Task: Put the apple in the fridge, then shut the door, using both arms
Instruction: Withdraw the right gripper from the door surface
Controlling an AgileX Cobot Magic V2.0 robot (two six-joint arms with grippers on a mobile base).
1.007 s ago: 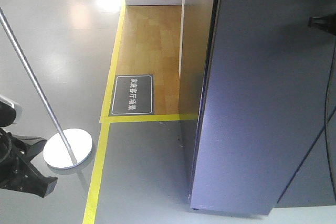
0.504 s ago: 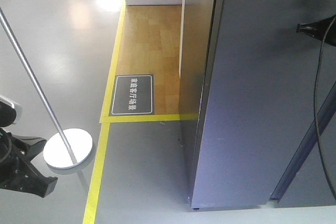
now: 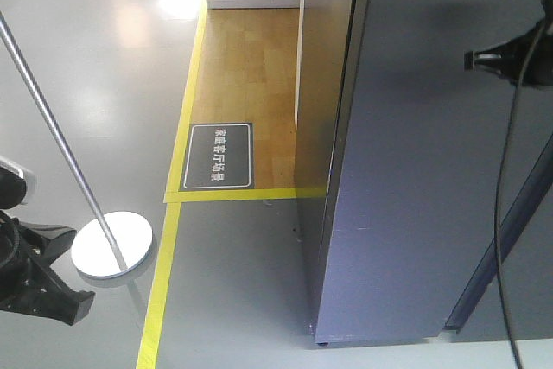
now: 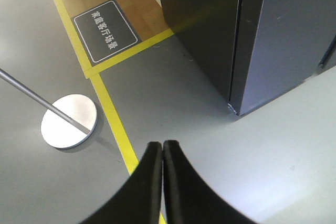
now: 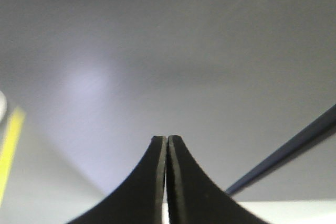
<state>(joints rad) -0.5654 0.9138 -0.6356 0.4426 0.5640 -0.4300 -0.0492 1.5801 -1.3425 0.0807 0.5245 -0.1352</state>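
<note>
The door (image 3: 415,170) now stands shut on the fridge (image 3: 324,84), with a narrow dark strip at its lower right. The right gripper (image 5: 167,139), fingers pressed together, has moved leftward in front of its grey face. The left gripper (image 4: 163,144), also pinched shut, hangs over floor. The apple is out of sight, presumably inside.

You see a thin metal pole (image 3: 52,127) on its round base (image 3: 112,245), yellow floor tape (image 3: 164,274), a dark floor sign (image 3: 219,156), wood flooring (image 3: 246,66).
</note>
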